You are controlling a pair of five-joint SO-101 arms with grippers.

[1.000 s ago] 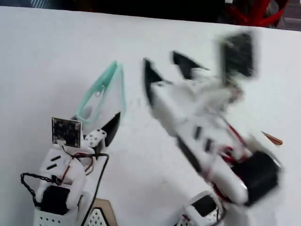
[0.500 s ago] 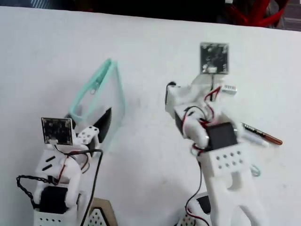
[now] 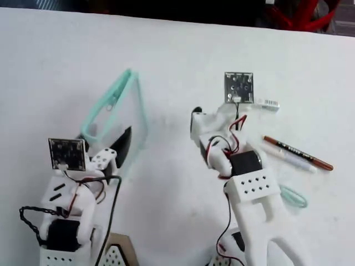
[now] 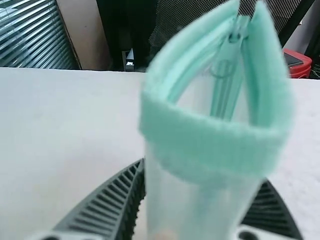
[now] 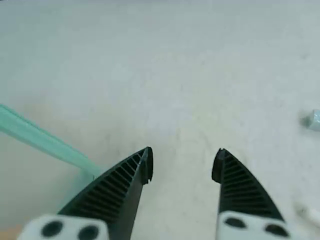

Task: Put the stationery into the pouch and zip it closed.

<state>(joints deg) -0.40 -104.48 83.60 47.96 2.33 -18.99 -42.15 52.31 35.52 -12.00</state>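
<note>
One pouch (image 3: 118, 110) sits clamped in the left gripper (image 4: 200, 195), right gripper (image 5: 182, 165) spread nearby.

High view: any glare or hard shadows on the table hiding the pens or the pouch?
High view: no glare; the table is evenly lit, and the pens and pouch cast only faint, soft shadows. Right wrist view: slightly dimmer beside the pouch's green edge, nothing hidden.

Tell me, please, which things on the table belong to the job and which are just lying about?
Job in hand:
- pouch, clamped in the left gripper
- brown pen
- white pen
- right gripper, open and empty

Lying about:
- green loop and small white tag, though either may be stationery; I cannot tell
- wooden piece by the arm bases
</note>
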